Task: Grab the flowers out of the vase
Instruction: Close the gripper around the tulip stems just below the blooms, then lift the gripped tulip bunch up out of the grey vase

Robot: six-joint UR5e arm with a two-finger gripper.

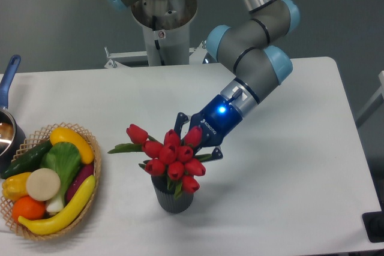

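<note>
The flowers (170, 157), a bunch of red tulips with green leaves, stand with their stems in the small dark grey ribbed vase (173, 198) near the table's front middle. The bunch leans to the left and its buds sit a little above the vase's mouth. My gripper (193, 145) reaches down from the upper right and is shut on the flowers, just behind the buds. Its fingertips are mostly hidden among the buds and leaves.
A wicker basket (93, 178) of plastic fruit and vegetables sits at the front left. A blue-handled pot (8, 94) is cut off by the left edge. The robot's base (162, 22) stands at the back of the white table (288, 178).
</note>
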